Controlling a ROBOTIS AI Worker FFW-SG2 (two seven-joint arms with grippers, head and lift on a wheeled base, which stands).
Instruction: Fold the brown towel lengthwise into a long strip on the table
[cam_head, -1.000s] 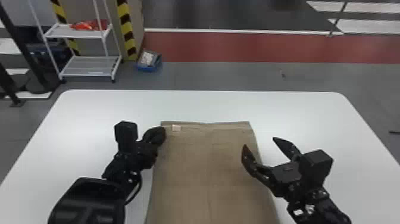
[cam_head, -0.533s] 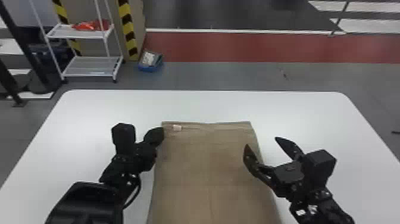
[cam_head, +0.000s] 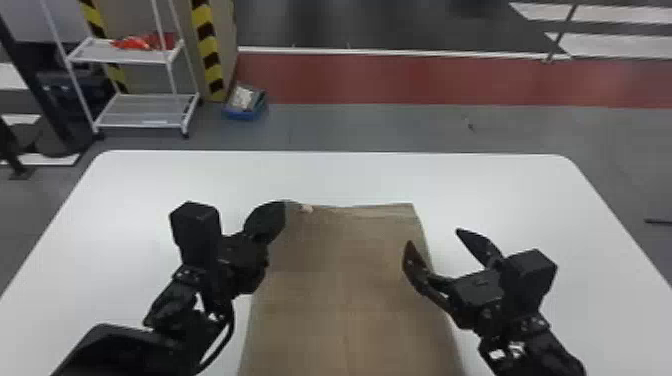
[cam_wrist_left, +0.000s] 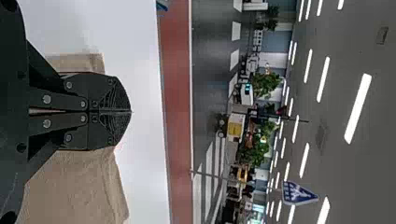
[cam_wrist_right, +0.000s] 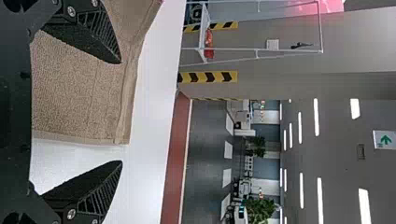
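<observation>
left pincer (cam_wrist_left: 131, 111): gripping brown towel (cam_head: 345, 280) at one corner, shifting toward table's (cam_head: 350, 177) right edge
right pincer (cam_head: 433, 236): hanging wide nearer that edge
fold: apparently just starting

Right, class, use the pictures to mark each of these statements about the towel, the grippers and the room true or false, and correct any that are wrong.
1. The brown towel lies on the white table. True.
2. The left gripper has its fingers spread wide. False: its fingers are closed together.
3. The right gripper is open. True.
4. The small pale tag is at the middle of the towel. False: it is at the far edge, near the left corner.
5. The blue box stands on the table. False: it is on the floor beyond it.
</observation>
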